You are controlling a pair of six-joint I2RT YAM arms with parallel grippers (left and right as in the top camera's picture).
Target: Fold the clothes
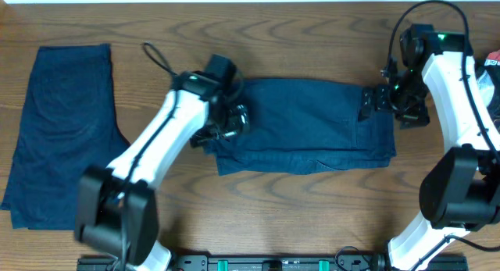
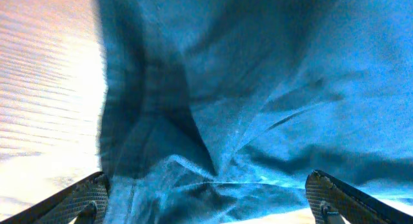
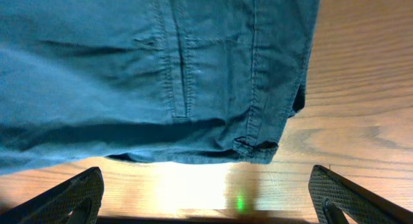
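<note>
Wooden table (image 1: 312,201): folded navy garment (image 1: 312,126) centre, second garment (image 1: 62,123) flat at left.

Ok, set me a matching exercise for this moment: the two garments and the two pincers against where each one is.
Things:
1. folded garment
2. spread-out garment
3. left pincer
4. right pincer

Places:
A. open, at the folded garment's right end
B. far left of the table
C. middle of the table
D. open, at the folded garment's left end

Pairs: 1-C, 2-B, 3-D, 4-A.
</note>
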